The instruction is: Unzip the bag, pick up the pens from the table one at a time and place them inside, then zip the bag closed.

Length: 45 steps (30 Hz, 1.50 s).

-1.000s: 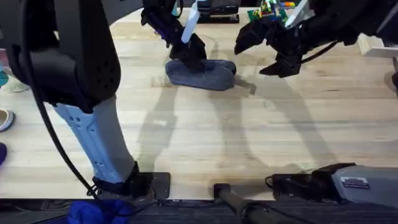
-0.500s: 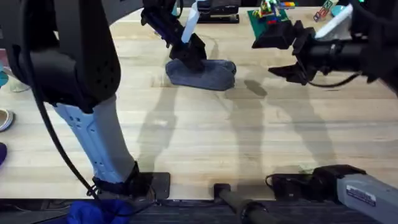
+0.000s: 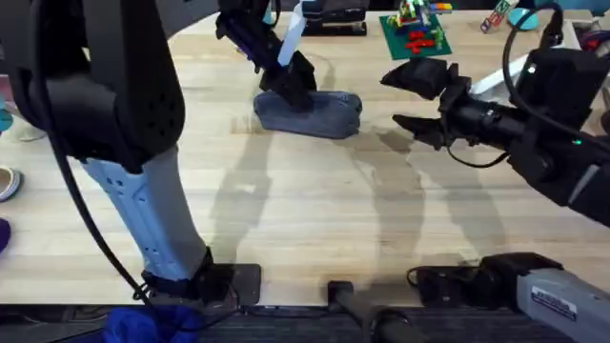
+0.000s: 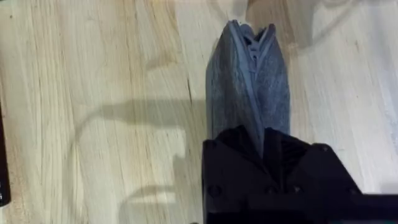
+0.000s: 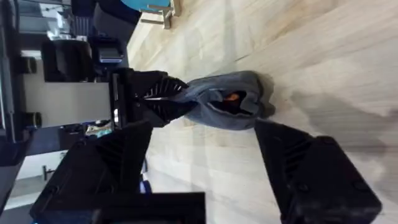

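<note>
Right gripper (image 3: pixel 412 97) pulled back rightward, jaws spread; left gripper (image 3: pixel 291 81) clamps bag (image 3: pixel 319 112) on pale plank table (image 3: pixel 315 210).

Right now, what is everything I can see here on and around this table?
bag: one, blue-grey fabric, far middle of the table, mouth open with something orange showing inside.
table: one, pale wooden planks, under everything.
green board with small coloured pieces: one, far edge, right of the bag.
black device: one, far edge behind the bag; too unclear to name.
left gripper: one, black, clamped on the bag's middle.
right gripper: one, black, open, in the air to the right of the bag, holding nothing.
</note>
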Each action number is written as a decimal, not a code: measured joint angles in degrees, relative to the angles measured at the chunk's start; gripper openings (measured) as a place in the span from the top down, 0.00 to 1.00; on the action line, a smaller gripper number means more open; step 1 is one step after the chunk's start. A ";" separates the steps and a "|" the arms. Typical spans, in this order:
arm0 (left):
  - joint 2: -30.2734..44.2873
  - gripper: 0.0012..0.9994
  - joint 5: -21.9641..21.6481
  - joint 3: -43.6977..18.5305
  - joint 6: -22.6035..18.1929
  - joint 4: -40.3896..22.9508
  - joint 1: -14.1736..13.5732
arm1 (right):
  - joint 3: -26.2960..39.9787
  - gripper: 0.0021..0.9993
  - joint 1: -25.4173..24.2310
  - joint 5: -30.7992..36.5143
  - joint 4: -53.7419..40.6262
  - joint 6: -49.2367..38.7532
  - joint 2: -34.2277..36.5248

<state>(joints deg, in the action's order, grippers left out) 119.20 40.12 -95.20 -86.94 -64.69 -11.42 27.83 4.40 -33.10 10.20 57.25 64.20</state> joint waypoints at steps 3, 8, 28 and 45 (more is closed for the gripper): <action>0.00 0.96 0.00 0.00 0.00 0.00 0.00 | -0.04 0.01 0.04 -0.15 0.15 0.20 0.04; 0.00 0.96 0.00 0.00 0.00 0.01 0.00 | -0.07 0.01 2.30 0.66 2.84 0.17 1.98; 0.00 0.96 0.09 0.00 0.00 0.02 0.00 | -0.17 0.00 8.44 1.50 20.18 0.67 17.22; 0.00 0.96 0.09 0.00 0.00 0.22 0.00 | -0.24 0.01 12.16 6.42 25.51 2.71 20.31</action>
<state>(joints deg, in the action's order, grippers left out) 119.20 40.21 -95.20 -86.94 -64.47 -11.42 27.59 16.56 -26.68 35.71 59.97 84.51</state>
